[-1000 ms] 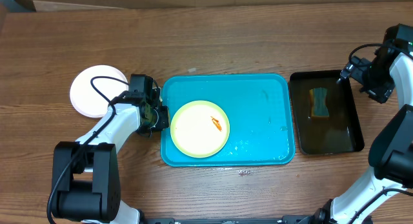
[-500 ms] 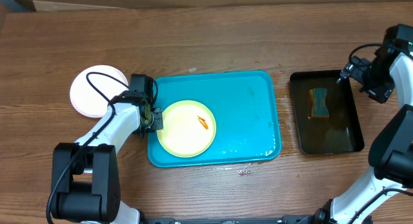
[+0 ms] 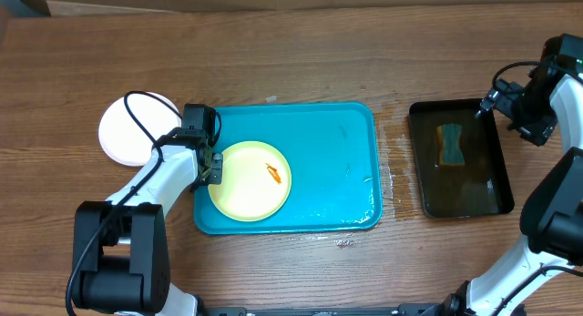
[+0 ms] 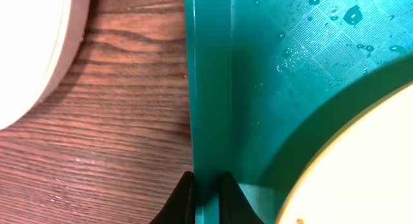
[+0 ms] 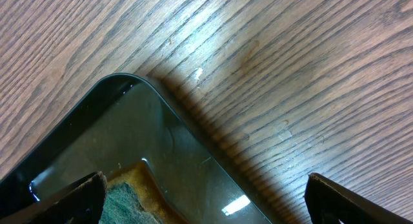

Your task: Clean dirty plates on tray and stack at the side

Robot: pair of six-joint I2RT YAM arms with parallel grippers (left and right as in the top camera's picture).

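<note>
A big, bright blue-green plastic tray (image 3: 332,161) lies in the middle of the brown wooden counter (image 3: 301,61). A pale yellow-green round plate (image 3: 241,184) sits inside it at the left end, with a small orange smear (image 3: 272,173) on it. Little water drops (image 4: 352,14) dot the tray floor. The left claw (image 3: 211,167) is squeezed tight on the tray's left rim, right beside the plate. In the left wrist view its two dark fingertips (image 4: 182,199) pinch the thin rim from both sides. A white round plate (image 3: 127,129) rests on the counter just left of the tray, not touching it. On the right, apart from the blue-green tray, lies a narrow black tray (image 3: 487,193) with a green and yellow sponge (image 3: 450,145) in it. The right claw (image 5: 206,185) hangs over a corner of the black tray with its fingers spread wide, and it holds nothing.
</note>
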